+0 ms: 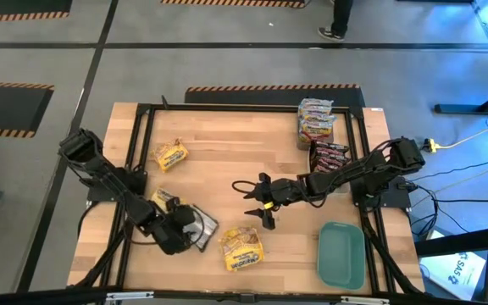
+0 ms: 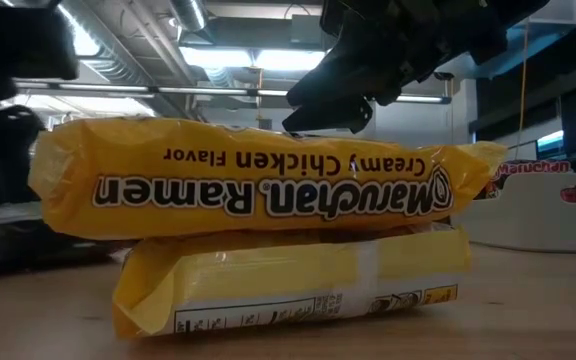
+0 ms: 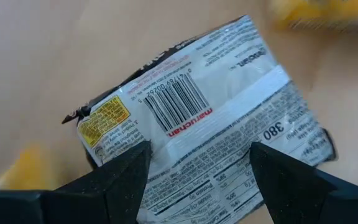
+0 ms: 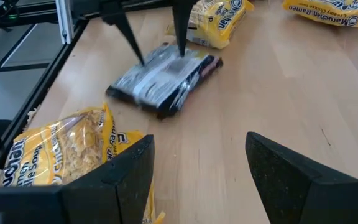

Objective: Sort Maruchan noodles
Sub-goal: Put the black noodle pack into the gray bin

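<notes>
Silvery wrapper, barcode side up, marks the packet (image 3: 210,124) now in play: it lies flat on the wooden desk (image 1: 227,152) near the front left, and the left pincer (image 3: 197,171) is poised over it with its fingers spread wide to either side of the pack and nothing gripped yet, apparently lined up to close across its width. From the right wrist view the same dark-and-silver packet (image 4: 163,81) sits between those two descending fingers. Around it the sorting looks partly done: two yellow Creamy Chicken packs (image 2: 268,190) are stacked one on the other at the front centre of the desk, another yellow packet (image 1: 171,155) lies alone toward the back left, and a further yellow one (image 1: 163,200) sits just beside the left arm. At the back right a pile of pinkish-silver packets (image 1: 315,121) stands next to a pile of dark brown-red ones (image 1: 329,157), which suggests flavours are being gathered by colour there. The right pincer (image 1: 259,203) hovers over the middle of the desk, open and empty, seemingly waiting. A teal bin (image 1: 341,252) rests at the front right, well apart from the packet being approached.
</notes>
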